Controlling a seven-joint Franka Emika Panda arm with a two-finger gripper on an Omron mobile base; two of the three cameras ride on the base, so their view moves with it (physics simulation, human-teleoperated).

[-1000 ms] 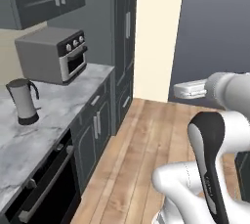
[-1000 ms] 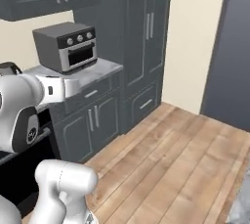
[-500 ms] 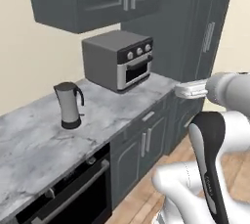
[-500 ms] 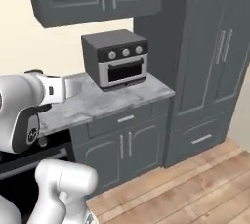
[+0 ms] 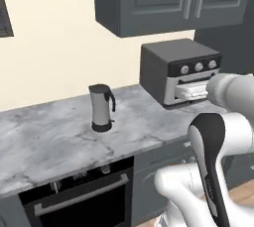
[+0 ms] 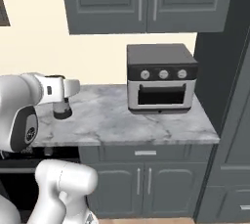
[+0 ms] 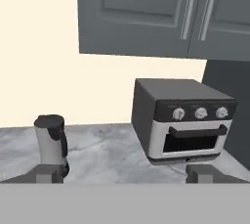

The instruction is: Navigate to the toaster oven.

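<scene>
The toaster oven (image 6: 161,78) is a boxy dark grey unit with three silver knobs, standing at the right end of the marble counter (image 6: 122,120), almost square-on in the right base view. It also stands at upper right in the left base view (image 5: 178,72), partly behind my hand. In the hand view the toaster oven (image 7: 183,120) sits right of centre, well ahead of my gripper (image 7: 126,174). The two fingertips (image 7: 49,174) stand wide apart with nothing between them. My hand (image 6: 63,87) hangs in front of the counter.
A silver kettle (image 5: 101,107) with a black handle stands on the counter left of the toaster oven. Grey upper cabinets (image 6: 132,0) hang above. A tall dark cabinet (image 6: 229,96) bounds the counter on the right. A built-in oven (image 5: 79,201) sits below the counter.
The whole picture has shifted: the base has driven and turned toward the counter. The toaster oven is now larger and nearly straight ahead. The arm holds the same pose.
</scene>
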